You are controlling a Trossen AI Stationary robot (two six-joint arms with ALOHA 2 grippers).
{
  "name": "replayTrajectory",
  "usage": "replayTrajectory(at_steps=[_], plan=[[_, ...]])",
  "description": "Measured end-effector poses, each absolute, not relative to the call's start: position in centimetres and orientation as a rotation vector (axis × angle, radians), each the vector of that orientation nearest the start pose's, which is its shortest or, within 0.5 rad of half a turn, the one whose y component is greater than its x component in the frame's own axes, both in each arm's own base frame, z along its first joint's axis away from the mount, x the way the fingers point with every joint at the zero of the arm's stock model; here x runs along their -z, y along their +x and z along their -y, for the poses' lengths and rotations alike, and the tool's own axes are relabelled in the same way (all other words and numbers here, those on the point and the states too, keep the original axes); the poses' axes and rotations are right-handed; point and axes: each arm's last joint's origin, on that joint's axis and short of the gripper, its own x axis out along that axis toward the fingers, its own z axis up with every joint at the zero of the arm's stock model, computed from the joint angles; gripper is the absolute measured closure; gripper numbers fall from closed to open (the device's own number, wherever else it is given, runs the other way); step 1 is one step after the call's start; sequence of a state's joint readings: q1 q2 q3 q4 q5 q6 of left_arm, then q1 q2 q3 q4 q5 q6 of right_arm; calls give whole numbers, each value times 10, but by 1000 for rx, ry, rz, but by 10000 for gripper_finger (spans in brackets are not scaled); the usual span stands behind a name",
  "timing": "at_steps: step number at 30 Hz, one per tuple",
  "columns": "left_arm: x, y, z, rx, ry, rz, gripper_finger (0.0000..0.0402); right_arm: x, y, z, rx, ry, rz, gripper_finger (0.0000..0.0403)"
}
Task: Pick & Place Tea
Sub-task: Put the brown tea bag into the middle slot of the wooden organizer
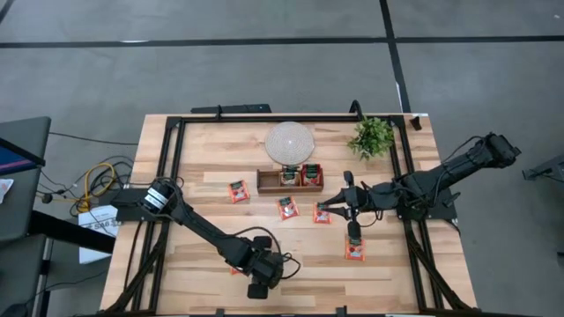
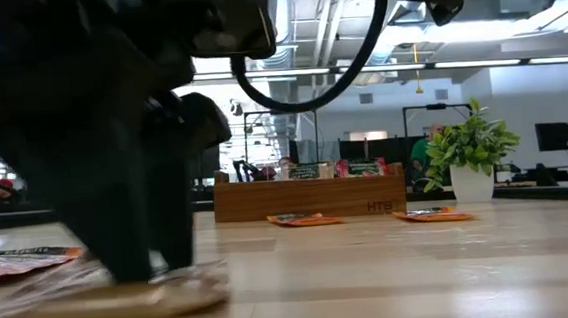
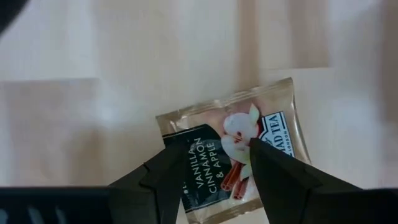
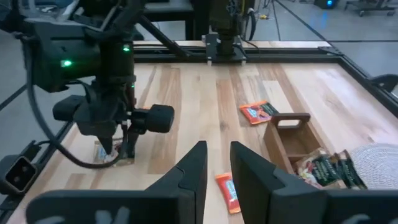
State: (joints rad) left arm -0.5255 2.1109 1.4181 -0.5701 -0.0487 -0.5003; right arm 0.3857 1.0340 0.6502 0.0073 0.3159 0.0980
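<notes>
A pale tan tea sachet [image 3: 273, 124] with a dark label lies flat on the table near its front edge. My left gripper [image 3: 214, 146] stands open right over it, pointing down; the low view shows this too [image 2: 151, 268]. Red-orange sachets [image 1: 238, 191] [image 1: 287, 208] [image 1: 354, 250] lie flat on the table's middle. More sachets [image 1: 300, 174] stand in the wooden tray [image 1: 264, 180]. My right gripper [image 4: 217, 149] hovers above the table near another red sachet [image 1: 322, 214], with a narrow gap and nothing between its fingers. My left gripper comes at the tan sachet from above, fingers apart. One fingertip [image 3: 180, 155] is over the dark label, the other [image 3: 261, 155] over the pictured part. In the low view the tips reach down to the sachet [image 2: 174, 302], which lies flat; I cannot tell whether they touch it.
A round white disc [image 1: 290, 143] lies just behind the tray, and a small potted plant [image 1: 372, 136] stands at the far right. A black frame [image 1: 176, 158] runs along the table's left, far and right sides. Bare wood lies at the near right.
</notes>
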Motion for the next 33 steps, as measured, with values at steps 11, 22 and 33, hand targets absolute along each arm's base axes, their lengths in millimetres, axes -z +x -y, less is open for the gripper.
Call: replayTrajectory(at_steps=[11,22,33], plan=[[-142,360,186,-15,132,-1243,228,-259,214,-66,-7,-23,-358,340],[-179,367,171,-50,111,-1215,228,-259,214,-66,-7,-25,-360,340],[-174,376,156,-23,101,-1229,228,-256,212,-65,-7,-36,-387,340]])
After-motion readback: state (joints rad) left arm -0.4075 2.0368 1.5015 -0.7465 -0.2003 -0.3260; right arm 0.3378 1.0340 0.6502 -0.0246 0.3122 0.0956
